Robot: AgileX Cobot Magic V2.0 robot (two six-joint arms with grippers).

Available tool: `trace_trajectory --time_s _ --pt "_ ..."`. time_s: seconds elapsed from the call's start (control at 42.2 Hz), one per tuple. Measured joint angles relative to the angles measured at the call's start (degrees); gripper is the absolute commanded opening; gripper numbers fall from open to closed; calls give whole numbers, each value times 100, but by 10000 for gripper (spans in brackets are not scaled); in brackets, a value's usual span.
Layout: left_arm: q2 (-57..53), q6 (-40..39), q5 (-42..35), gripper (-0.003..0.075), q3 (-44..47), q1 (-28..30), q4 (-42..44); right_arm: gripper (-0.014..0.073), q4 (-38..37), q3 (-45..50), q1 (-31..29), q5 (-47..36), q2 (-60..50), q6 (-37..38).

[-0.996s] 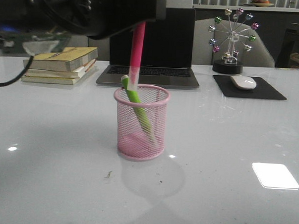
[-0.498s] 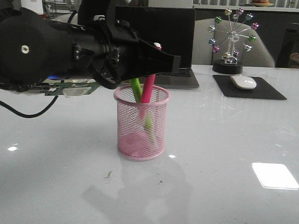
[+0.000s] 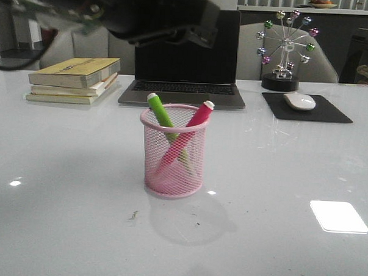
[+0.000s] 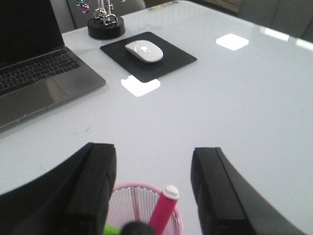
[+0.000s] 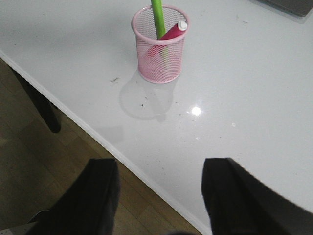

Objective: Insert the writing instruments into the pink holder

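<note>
Pink holder (image 3: 173, 151) stands upright mid-worktop (image 3: 280, 179), w/ both markers inside. Lime green marker (image 3: 162, 115) leans left, magenta pink marker (image 3: 194, 125) leans right; the two cross inside the mesh, white ends poking above the rim. Left tool (image 4: 156, 191) hangs above the cup, its two dark fingers (image 4: 95, 186) spread wide, nothing between them; in the front view that arm shows as a dark blur at the top edge. Right tool (image 5: 159, 196) hovers out past the worktop's near edge, over the floor, fingers likewise wide apart & empty, well apart from the cup. Behind the holder: open laptop (image 3: 184, 58), a stack of books (image 3: 73, 78) to its left, a white mouse (image 3: 300, 101) on a black mat (image 3: 307, 110) to its right, w/ a small ferris-wheel ornament (image 3: 285, 48) just behind the mat.
</note>
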Motion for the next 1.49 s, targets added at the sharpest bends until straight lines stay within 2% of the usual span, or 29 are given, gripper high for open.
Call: trace_trajectory --time_s 0.119,0.237,0.45,0.854,0.948,1.138,1.209,1.494 --pt "-803 13 1432 424 -59 0 189 489 0 0 0 0 0 0" --pt "-1576 13 2502 424 -59 0 253 489 0 0 0 0 0 0" --pt "-2861 13 3584 424 506 0 287 489 0 0 0 0 0 0" --pt "-5108 13 4470 410 2097 0 295 482 -57 0 0 53 0 0" --pt "-5387 13 4494 323 2216 0 295 411 -174 0 0 162 0 0" --pt "-5500 13 4502 99 2281 0 295 132 -288 0 0 301 0 0" --pt "-5500 13 4502 94 2281 0 295 53 -288 0 0 304 0 0" --pt "-5500 13 4502 91 2281 0 295 57 -297 0 0 314 0 0"
